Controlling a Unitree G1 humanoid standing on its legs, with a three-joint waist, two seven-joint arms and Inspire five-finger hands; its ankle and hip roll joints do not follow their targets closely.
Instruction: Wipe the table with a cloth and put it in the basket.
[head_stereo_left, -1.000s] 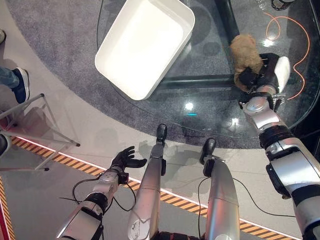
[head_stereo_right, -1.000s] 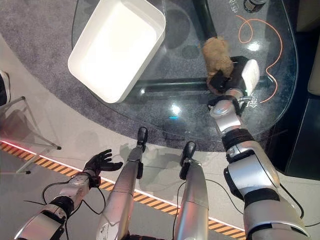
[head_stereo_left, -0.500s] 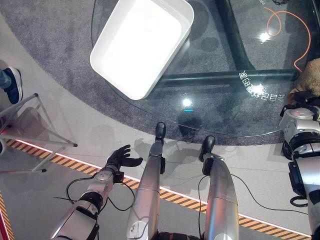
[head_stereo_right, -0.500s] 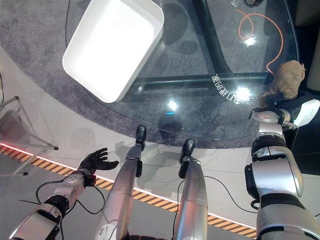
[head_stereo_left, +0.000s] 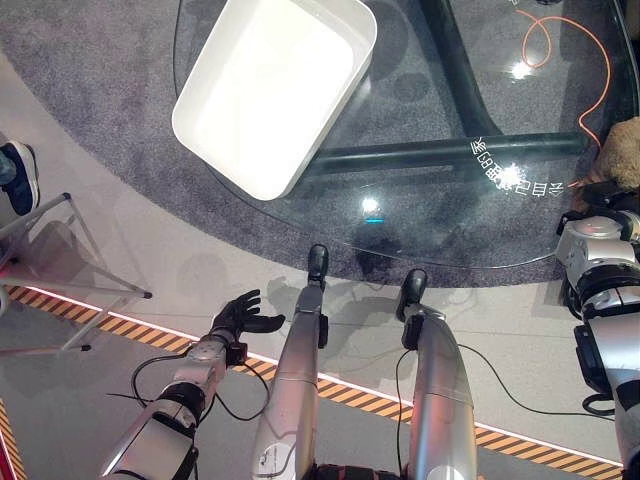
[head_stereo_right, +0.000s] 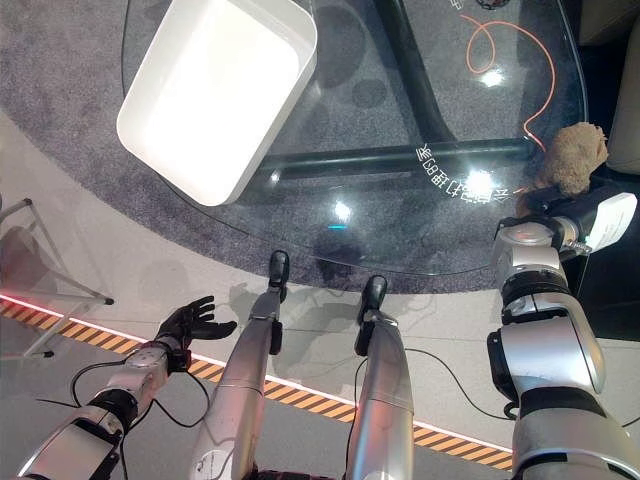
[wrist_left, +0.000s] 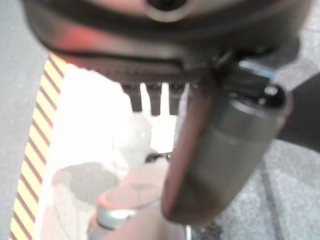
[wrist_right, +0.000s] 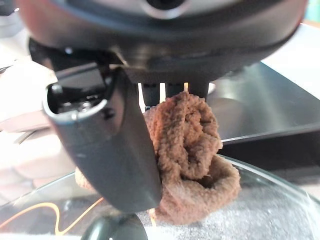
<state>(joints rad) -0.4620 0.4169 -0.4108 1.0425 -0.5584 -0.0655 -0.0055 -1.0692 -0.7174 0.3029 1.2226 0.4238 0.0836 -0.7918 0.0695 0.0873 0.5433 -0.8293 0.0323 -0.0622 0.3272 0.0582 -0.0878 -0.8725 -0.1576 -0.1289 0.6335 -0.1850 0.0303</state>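
A brown fuzzy cloth (head_stereo_right: 575, 155) is bunched at the right edge of the round glass table (head_stereo_left: 450, 230). My right hand (head_stereo_right: 553, 203) is shut on it. In the right wrist view the cloth (wrist_right: 192, 155) is pinched between the fingers and thumb (wrist_right: 110, 150), resting on the glass rim. The white rectangular basket (head_stereo_left: 265, 185) stands on the far left part of the table, with nothing in it. My left hand (head_stereo_left: 240, 315) hangs open over the floor at the lower left, well away from the table.
An orange line (head_stereo_right: 520, 60) lies on the glass at the far right, and a dark table frame (head_stereo_left: 440, 150) shows through it. A metal stand (head_stereo_left: 70, 260) and a person's shoe (head_stereo_left: 15, 170) are at the left. Striped tape (head_stereo_left: 130, 325) crosses the floor.
My right hand has dragged the cloth from the table's middle right out to its right edge. The camera has shifted a little. The left hand has stayed where it was.
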